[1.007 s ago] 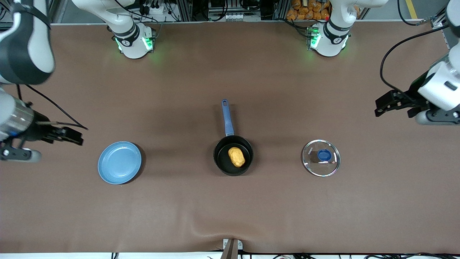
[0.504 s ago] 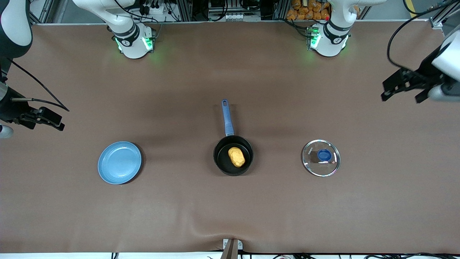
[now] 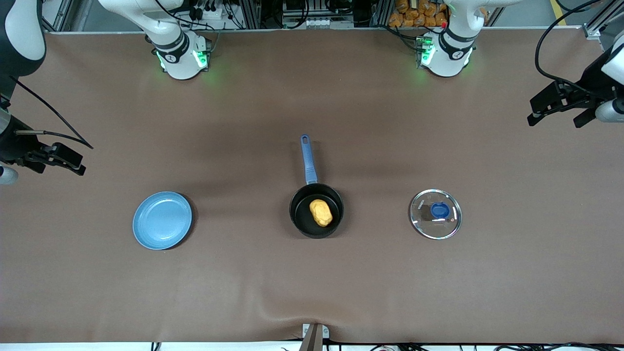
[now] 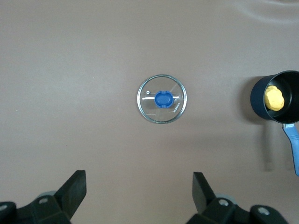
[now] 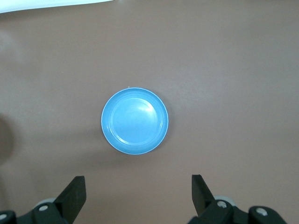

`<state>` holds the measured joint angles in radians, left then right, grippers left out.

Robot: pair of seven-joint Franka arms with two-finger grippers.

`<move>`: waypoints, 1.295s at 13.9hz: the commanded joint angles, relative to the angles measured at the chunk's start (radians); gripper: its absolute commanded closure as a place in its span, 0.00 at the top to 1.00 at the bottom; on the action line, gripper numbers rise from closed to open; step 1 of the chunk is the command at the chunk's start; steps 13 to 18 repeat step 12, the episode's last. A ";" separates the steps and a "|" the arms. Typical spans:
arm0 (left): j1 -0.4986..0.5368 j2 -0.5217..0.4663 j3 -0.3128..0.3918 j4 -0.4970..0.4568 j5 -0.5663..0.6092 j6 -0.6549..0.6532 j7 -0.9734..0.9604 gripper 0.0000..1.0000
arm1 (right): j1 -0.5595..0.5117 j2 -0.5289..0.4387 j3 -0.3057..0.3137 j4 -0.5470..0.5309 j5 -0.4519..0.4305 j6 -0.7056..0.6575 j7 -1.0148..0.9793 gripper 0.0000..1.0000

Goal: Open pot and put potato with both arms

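The black pot (image 3: 317, 210) with its long blue handle (image 3: 308, 160) stands uncovered at the table's middle. The yellow-orange potato (image 3: 321, 212) lies inside it, and both also show in the left wrist view, the pot (image 4: 276, 103) and the potato (image 4: 274, 98). The glass lid (image 3: 435, 214) with a blue knob lies flat on the table toward the left arm's end. My left gripper (image 3: 555, 111) is open and empty, high over the table's edge at the left arm's end. My right gripper (image 3: 61, 159) is open and empty, high over the right arm's end.
A round blue plate (image 3: 162, 220) lies empty toward the right arm's end and shows in the right wrist view (image 5: 134, 121). The lid shows in the left wrist view (image 4: 162, 98). A brown mat covers the whole table. The arm bases stand along the table's edge farthest from the camera.
Both arms have drawn back and up toward their own ends of the table, away from the pot. The pot, potato, lid and plate have not moved.
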<state>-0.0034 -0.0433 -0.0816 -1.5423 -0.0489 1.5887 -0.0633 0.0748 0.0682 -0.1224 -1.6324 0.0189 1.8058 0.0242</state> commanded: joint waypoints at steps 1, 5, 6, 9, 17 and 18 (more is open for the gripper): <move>0.010 -0.018 -0.013 -0.013 0.003 0.013 -0.007 1.00 | -0.020 -0.102 0.021 -0.099 -0.016 0.015 -0.010 1.00; 0.014 -0.018 -0.007 -0.019 0.007 0.014 -0.001 1.00 | -0.021 -0.127 0.021 -0.115 -0.016 0.012 -0.010 1.00; 0.011 -0.018 -0.006 -0.019 0.014 0.014 -0.007 1.00 | -0.021 -0.127 0.023 -0.115 -0.016 0.012 -0.010 1.00; 0.005 -0.018 -0.006 -0.018 0.015 0.014 -0.009 1.00 | -0.021 -0.127 0.023 -0.115 -0.016 0.010 -0.010 1.00; 0.000 -0.023 -0.006 -0.016 0.015 0.014 -0.009 1.00 | -0.021 -0.127 0.021 -0.115 -0.016 0.009 -0.012 1.00; 0.000 -0.023 -0.006 -0.016 0.015 0.014 -0.009 1.00 | -0.021 -0.127 0.021 -0.115 -0.016 0.009 -0.012 1.00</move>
